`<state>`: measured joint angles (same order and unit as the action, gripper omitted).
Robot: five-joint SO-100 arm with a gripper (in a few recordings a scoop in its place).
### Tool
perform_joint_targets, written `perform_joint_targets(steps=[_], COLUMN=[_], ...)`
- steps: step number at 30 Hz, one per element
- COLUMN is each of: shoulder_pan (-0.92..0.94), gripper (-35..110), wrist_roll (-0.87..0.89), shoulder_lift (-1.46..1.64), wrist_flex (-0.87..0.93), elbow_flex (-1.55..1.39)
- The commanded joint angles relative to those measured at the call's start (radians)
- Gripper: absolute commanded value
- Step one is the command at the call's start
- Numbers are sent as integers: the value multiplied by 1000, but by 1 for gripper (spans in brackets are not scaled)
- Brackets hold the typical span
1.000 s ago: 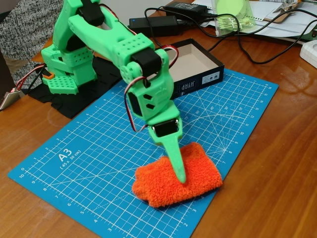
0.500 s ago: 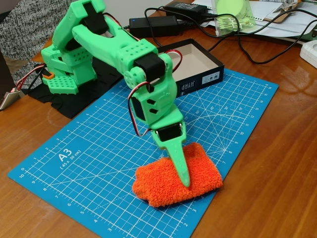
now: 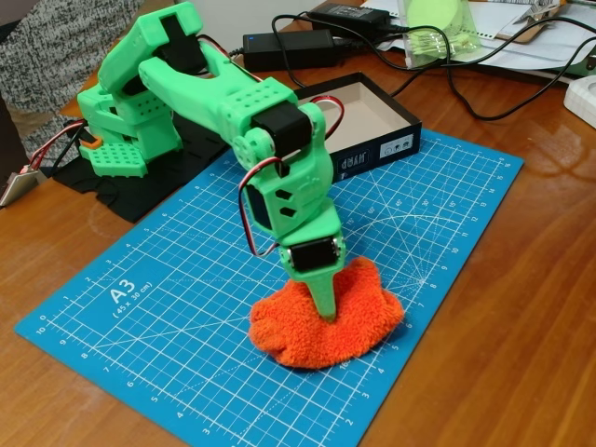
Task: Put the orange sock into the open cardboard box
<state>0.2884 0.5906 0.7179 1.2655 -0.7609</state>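
- Bright green two-finger gripper [image 3: 326, 309] points down, fingers buried in the fuzzy bright orange folded sock [image 3: 326, 324]; fabric bunches around them, looks pinched, closure can't tell for sure.
- Sock sits on the blue gridded cutting mat [image 3: 168, 279], well apart from the shallow dark open cardboard box [image 3: 368, 126] behind.
- Risks: shallow pinch slips on lift; dangling fold snags the box wall.

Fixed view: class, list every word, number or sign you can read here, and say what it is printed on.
"A3" and "(45 x 30 cm)": on the blue cutting mat.
"10", "9", "8": ruler numbers along the mat's left edge; the others are too small.
White label and icons on the open cardboard box: too blurred to read.
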Motion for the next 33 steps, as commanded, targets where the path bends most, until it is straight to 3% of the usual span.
perform_joint_targets(steps=[1, 11, 18, 26, 33], shoulder_pan=[17, 17, -132, -469, -689], gripper=[0, 0, 0, 0, 0], wrist_roll=[0, 12, 71, 288, 460], shoulder_lift=[-43, 17, 268, 729, 887], wrist_flex=[44, 92, 173, 95, 83], elbow_flex=[-11, 69, 92, -445, -661])
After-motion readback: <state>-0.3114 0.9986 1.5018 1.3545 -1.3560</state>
